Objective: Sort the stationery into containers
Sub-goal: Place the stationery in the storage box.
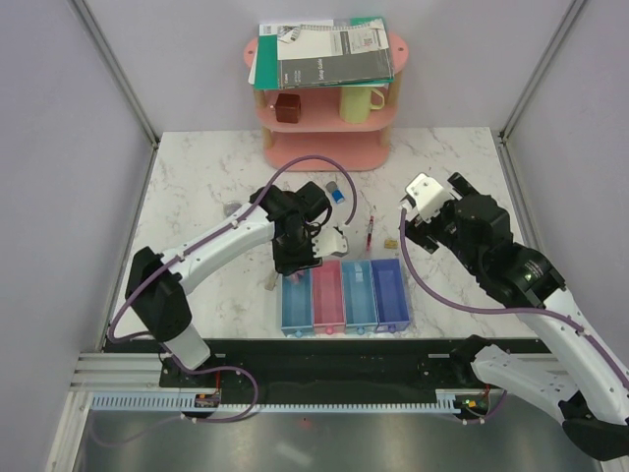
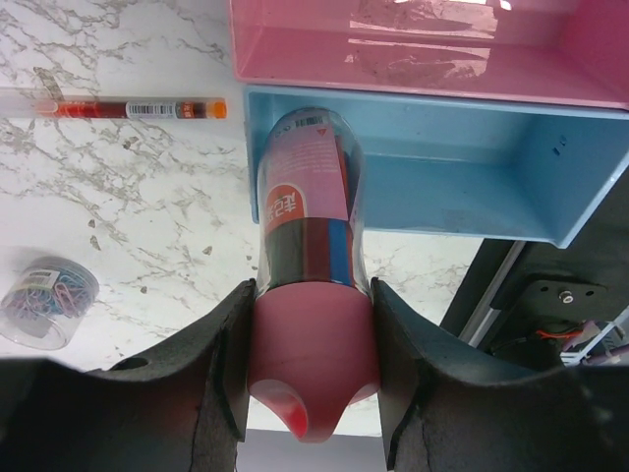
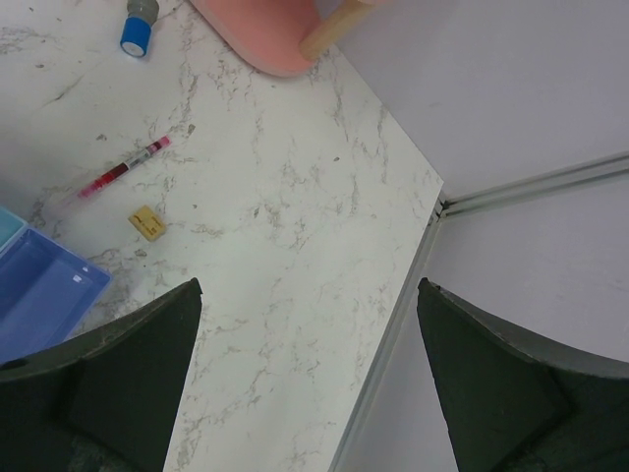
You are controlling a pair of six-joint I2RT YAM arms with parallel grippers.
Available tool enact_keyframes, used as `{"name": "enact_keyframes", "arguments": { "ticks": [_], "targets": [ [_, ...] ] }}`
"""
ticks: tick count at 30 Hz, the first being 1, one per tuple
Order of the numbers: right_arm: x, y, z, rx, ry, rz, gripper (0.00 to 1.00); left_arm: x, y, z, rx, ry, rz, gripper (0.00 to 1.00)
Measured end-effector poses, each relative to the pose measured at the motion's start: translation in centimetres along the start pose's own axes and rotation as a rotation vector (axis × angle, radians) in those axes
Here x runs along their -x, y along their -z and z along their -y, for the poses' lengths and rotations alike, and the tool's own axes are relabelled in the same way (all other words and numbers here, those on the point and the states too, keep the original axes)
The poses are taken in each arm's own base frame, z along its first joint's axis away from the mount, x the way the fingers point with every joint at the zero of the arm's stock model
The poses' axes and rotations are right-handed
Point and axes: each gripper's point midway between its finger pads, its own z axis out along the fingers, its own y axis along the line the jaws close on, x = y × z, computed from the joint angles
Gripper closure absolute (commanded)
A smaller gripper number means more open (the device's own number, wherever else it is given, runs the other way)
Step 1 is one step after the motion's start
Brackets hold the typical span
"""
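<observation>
**Left wrist view.** The left gripper (image 2: 312,295) is shown clamped on a pink cylinder with a printed label (image 2: 305,197). The cylinder is grasped at its plain pink end between the two black fingers (image 2: 221,374). Its far end is seen over the inside of the blue rectangular plastic tray (image 2: 442,187). Whether it touches the rim cannot be determined from this angle. The pink plastic tray (image 2: 423,59) is joined alongside the blue one. A clear round tub of coloured paper clips (image 2: 44,300) is seen on the table, well apart from the trays.

**Overhead view.** The row of four joined trays is completed by the light blue tray (image 1: 359,293) and the violet-blue tray (image 1: 390,293). The row is set near the arm bases on the white marble-patterned table (image 1: 197,177).

**Right wrist view.** The right gripper (image 3: 307,285) is held above the right part of the table. Its fingers (image 3: 128,383) are spread wide, and nothing is held between them. A thin red pen (image 3: 123,169), a small tan block (image 3: 146,223) and a blue-capped tube (image 3: 138,28) are seen loose on the marble, outside the trays. The tan block is placed just beside the pen.
</observation>
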Motion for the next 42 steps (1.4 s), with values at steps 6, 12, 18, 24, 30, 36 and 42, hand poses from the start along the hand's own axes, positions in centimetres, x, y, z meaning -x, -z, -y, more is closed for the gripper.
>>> {"name": "enact_keyframes", "arguments": {
  "ticks": [6, 12, 18, 24, 30, 36, 42],
  "targets": [
    [-0.3, -0.2, -0.3, -0.001, -0.009, 0.0, 0.02, 0.5, -1.4, -0.1, -0.007, -0.017, -0.03, 0.87],
    [-0.6, -0.5, -0.6, 0.002, -0.016, -0.005, 0.02, 0.6, -2.0, -0.2, -0.01, -0.022, -0.041, 0.74],
    [-0.7, -0.7, -0.6, -0.003, -0.025, -0.005, 0.02, 0.9, -2.0, -0.5, -0.007, -0.022, -0.037, 0.55],
    [-0.8, -0.8, -0.6, -0.008, -0.033, -0.008, 0.02, 1.3, -2.1, -0.5, -0.009, -0.024, -0.03, 0.48],
    [-1.5, -1.1, -1.2, 0.001, -0.048, -0.026, 0.02, 1.4, -2.2, -0.3, -0.022, -0.023, -0.021, 0.4],
    [-1.5, -1.2, -1.2, 0.002, -0.06, -0.027, 0.02, 1.4, -2.2, -0.1, -0.025, -0.028, -0.024, 0.37],
    [-1.4, -1.4, -1.2, -0.003, -0.082, -0.024, 0.02, 1.6, -2.1, 0.2, -0.029, -0.039, -0.027, 0.36]
  ]
}}
